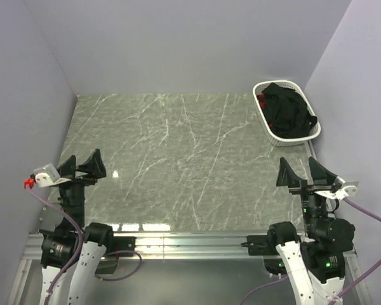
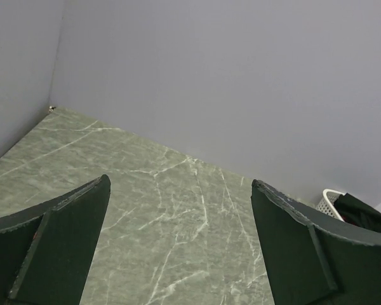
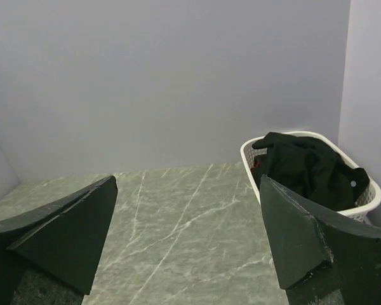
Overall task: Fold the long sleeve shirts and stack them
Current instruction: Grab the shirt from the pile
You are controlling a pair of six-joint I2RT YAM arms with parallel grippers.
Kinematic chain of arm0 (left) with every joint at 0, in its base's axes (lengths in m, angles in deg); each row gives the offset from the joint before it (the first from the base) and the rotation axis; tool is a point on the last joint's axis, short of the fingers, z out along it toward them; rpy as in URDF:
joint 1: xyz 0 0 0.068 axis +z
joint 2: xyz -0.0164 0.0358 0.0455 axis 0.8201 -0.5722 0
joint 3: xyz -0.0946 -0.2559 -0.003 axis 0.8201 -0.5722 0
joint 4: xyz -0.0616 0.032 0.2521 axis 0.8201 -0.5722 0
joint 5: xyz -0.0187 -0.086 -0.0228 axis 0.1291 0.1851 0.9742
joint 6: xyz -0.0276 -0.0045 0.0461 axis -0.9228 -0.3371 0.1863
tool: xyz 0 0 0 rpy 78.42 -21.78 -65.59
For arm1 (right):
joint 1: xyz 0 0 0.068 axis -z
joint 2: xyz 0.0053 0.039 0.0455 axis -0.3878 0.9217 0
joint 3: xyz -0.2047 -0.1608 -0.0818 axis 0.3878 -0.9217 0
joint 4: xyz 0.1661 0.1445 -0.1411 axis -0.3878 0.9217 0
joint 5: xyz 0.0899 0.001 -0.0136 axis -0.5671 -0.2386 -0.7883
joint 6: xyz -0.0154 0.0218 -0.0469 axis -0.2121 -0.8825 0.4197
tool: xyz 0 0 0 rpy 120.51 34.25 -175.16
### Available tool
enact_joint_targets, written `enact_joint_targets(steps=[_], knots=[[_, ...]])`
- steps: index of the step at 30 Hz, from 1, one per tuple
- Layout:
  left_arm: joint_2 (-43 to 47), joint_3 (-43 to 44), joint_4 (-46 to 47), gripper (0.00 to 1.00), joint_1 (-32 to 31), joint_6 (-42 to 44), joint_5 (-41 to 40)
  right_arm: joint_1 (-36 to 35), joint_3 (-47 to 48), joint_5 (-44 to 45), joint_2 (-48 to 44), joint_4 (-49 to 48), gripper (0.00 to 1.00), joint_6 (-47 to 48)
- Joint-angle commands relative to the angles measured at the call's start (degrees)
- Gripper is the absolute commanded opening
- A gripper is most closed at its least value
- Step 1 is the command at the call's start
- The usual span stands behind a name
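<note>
Matte black wedge fingers point(image 3: 63, 229) on left gripper point(image 1: 81, 164) and right gripper point(image 1: 301, 168), edges scuffed pale; white camera bracket point(image 1: 344, 188) behind jaws, red clip point(image 1: 28, 183) on left one; purple cables point(image 1: 374, 219) looped further behind; white arm shells point(image 1: 292, 267); black joints point(image 1: 333, 232); green light point(image 1: 328, 260) farthest back, right arm.

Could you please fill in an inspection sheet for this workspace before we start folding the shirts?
Surface: green marbled table, with a patch of light glare near the front edge.
Job's things: black shirts bunched in the white basket at the far right corner; none laid out yet.
Clutter: nothing seen.
Grippers: left gripper and right gripper both open, holding nothing, over the near edge.
Cables: purple cables loop from each wrist down towards the bases.
Surroundings: plain lilac walls on three sides.
</note>
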State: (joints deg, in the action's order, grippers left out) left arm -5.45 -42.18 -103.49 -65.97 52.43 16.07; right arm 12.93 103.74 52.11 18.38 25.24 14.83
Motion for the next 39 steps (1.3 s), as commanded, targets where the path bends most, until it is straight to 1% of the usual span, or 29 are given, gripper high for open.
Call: enact_joint_targets(steps=[1,6,10,11,14,15,17,18,19,20,21,22,23,24,25,26,27,28,29,30,32,33,35,36,39], knots=[[-1.0,-0.46,3.29,0.99,-0.11,-0.81,1.03,-0.31,0.32,-0.9,-0.58,-1.81,1.0,-0.24],[-2.41,-0.28,3.47,0.99,-0.11,-0.81,1.82,-0.3,-0.38,-4.24,-0.58,-3.93,1.0,-2.0],[-3.81,-0.46,3.65,0.99,-0.2,-2.65,3.75,-0.39,1.9,-8.02,6.51,-1.48,1.0,-2.26],[-4.6,-0.46,3.65,0.99,-0.11,-3.53,4.72,-0.22,3.3,-7.24,8.02,-0.42,1.0,-4.7],[-6.53,0.67,2.68,0.99,-0.2,-5.72,5.25,-0.39,5.59,-7.93,14.87,-0.59,1.0,-6.66],[-8.19,1.29,2.24,0.99,-0.2,-5.91,5.78,-0.31,7.94,-8.46,16.8,-0.59,1.0,-7.62],[-10.92,3.04,0.31,0.99,-0.2,-6.87,6.04,-0.31,11.81,-8.12,23.04,-0.94,1.0,-7.8],[-11.54,3.4,-0.13,0.99,-0.2,-6.96,6.39,-0.31,13.58,-2.89,25.59,-0.5,1.0,-9.46],[-12.07,3.58,-0.22,0.99,-0.29,-7.05,7.61,-0.39,15.33,-0.23,30.83,1.07,1.0,-10.61],[-12.6,3.5,-0.13,0.99,-0.38,-7.31,7.89,-0.31,18.92,2.32,33.58,1.78,1.0,-11.31],[-12.78,3.15,0.39,0.99,-0.46,-7.75,7.8,-0.31,20.87,4.78,39.18,3.09,1.0,-11.93],[-12.69,2.79,0.65,0.99,-0.73,-8.28,7.72,-0.22,22.8,9.42,42.28,4.06,1.0,-12.72],[-12.69,2.01,1.35,0.99,-0.73,-9.33,7.98,-0.22,27.08,11.55,45.36,4.85,1.0,-12.99],[-12.87,1.65,1.62,0.99,-0.9,-9.6,8.41,-0.13,29.65,13.23,52.0,7.3,1.0,-12.99],[-13.04,0.95,1.97,0.99,-0.99,-9.86,9.46,0.13,32.29,17.86,55.46,9.15,1.0,-13.34],[-13.57,0.6,2.41,0.99,-1.08,-10.21,9.91,1.0,38.06,20.16,58.89,11.17,1.0,-14.21],[-13.83,0.25,2.59,0.99,-1.08,-10.3,10.09,1.97,40.64,22.28,65.27,14.58,1.0,-16.14],[-13.92,-0.28,2.59,0.99,-1.25,-10.39,10.09,2.76,42.84,24.04,68.21,15.49,1.0,-16.59],[-14.18,-0.46,2.5,0.99,-1.26,-10.48,10.0,4.34,45.91,24.49,70.85,15.84,1.0,-16.94],[-14.27,-0.72,2.16,0.99,-1.34,-10.48,9.91,5.14,46.98,24.67,75.4,15.59,1.0,-18.08],[-14.45,-2.12,2.5,0.99,-1.52,-9.17,9.83,7.68,49.61,24.67,79.73,14.97,1.0,-21.05],[-14.62,-2.83,2.85,0.99,-1.52,-8.73,9.48,8.56,50.5,24.15,84.19,14.62,1.0,-22.03],[-15.59,-4.67,3.03,0.99,-1.61,-8.11,8.25,9.62,53.3,22.83,88.87,14.0,1.0,-23.88],[-16.03,-5.03,3.2,0.99,-1.61,-7.93,7.89,11.89,54.36,22.48,93.24,13.83,1.0,-25.28],[-17.61,-5.82,3.91,0.99,-1.61,-7.84,7.89,13.31,57.62,21.42,100.37,11.73,1.0,-26.61]])
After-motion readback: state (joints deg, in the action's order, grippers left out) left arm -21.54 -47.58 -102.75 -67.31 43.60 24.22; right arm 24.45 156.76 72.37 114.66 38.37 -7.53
